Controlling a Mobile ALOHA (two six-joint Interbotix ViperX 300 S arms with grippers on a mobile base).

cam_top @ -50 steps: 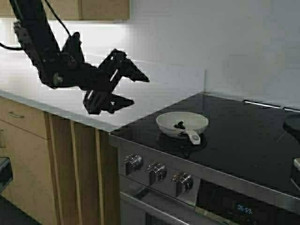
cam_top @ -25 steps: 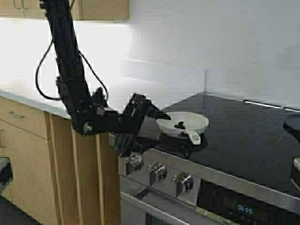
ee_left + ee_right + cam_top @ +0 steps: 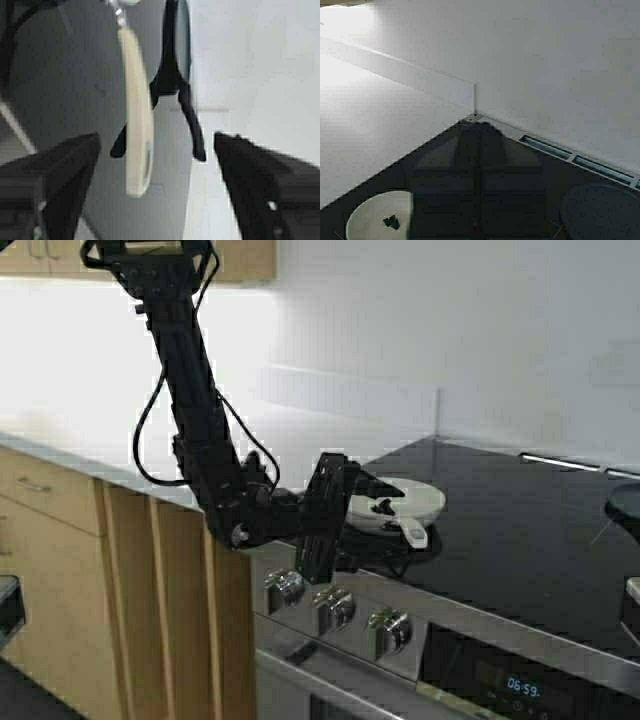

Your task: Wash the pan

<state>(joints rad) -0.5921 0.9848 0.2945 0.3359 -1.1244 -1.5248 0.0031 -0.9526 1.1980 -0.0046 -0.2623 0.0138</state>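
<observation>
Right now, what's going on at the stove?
The left gripper is open and turned on its side at the near left edge of the pan, which sits on the black cooktop with dark bits inside. It isn't gripping the pan yet. The right gripper is out of sight.

Stove: I see a black glass cooktop point(image 3: 520, 530) with three knobs point(image 3: 332, 608) along its steel front and a lit clock display point(image 3: 522, 686).
Counter: a pale worktop point(image 3: 120, 440) adjoins it, above wooden cabinets point(image 3: 60, 580).
Far burner: a dark round pot lid point(image 3: 600, 212).
</observation>
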